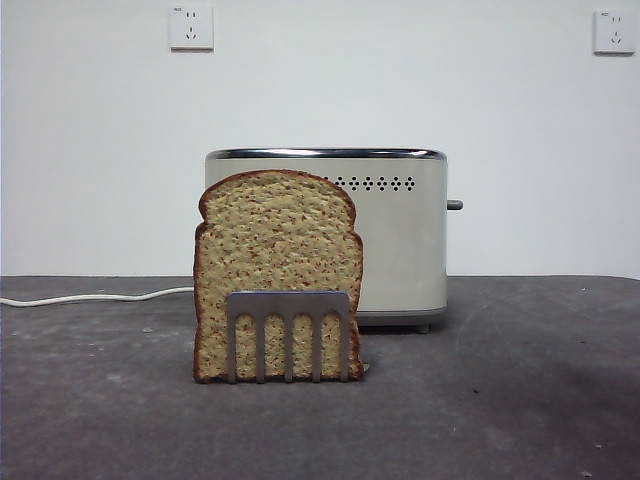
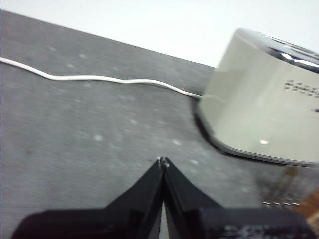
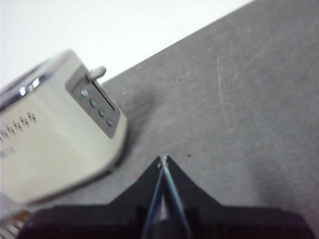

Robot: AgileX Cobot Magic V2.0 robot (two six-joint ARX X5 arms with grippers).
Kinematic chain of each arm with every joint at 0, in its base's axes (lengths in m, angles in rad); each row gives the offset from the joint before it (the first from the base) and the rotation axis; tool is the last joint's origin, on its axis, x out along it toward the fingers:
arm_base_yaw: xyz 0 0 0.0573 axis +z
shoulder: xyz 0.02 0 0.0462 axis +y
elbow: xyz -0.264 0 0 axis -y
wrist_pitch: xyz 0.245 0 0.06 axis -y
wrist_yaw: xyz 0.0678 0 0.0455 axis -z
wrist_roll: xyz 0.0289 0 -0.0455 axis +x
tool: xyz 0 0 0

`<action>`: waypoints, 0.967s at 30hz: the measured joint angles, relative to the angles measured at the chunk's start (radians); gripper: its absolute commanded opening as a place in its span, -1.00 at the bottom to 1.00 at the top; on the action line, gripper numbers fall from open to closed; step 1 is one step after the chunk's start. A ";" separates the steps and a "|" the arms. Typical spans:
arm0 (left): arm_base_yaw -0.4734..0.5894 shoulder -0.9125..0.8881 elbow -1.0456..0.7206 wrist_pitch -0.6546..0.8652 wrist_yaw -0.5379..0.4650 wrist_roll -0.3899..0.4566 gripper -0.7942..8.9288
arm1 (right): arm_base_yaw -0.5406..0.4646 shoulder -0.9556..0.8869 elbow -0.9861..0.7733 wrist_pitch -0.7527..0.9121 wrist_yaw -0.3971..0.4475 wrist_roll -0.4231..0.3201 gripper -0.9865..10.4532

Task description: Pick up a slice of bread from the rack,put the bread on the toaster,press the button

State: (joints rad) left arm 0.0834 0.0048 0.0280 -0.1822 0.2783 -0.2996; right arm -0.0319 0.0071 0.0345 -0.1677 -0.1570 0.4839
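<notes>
Two grippers closed and empty, bread upright in the rack.
Left gripper (image 2: pixel 163 162) and right gripper (image 3: pixel 164 160) hover over the table (image 1: pixel 520 400), unseen from the front. The front and right wrist views show the toaster (image 1: pixel 400 240) lever (image 3: pixel 97 72). The slice of bread (image 1: pixel 275 250) in the rack (image 1: pixel 290 330) hides the toaster's left; a white cord (image 1: pixel 90 297) trails away.

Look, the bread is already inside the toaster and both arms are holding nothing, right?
Not quite. The slice of bread is not in the toaster; the front view shows it standing upright in the rack in front of it. The rest holds: the left end effector and right end effector hold nothing.
</notes>
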 measured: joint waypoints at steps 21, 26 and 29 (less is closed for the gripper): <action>0.000 0.319 0.540 -0.298 0.401 0.121 -0.85 | 0.000 0.502 0.641 -0.296 -0.373 -0.196 -0.85; -0.002 0.434 0.680 -0.424 0.510 0.258 -0.85 | 0.006 0.631 0.876 -0.530 -0.415 -0.416 -0.85; -0.019 0.494 0.766 -0.503 0.537 0.342 -0.85 | 0.022 0.698 1.006 -0.672 -0.418 -0.537 -0.85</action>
State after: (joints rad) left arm 0.0639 0.4988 0.7944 -0.6853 0.8154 0.0425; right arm -0.0101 0.7052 1.0409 -0.8394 -0.5747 -0.0528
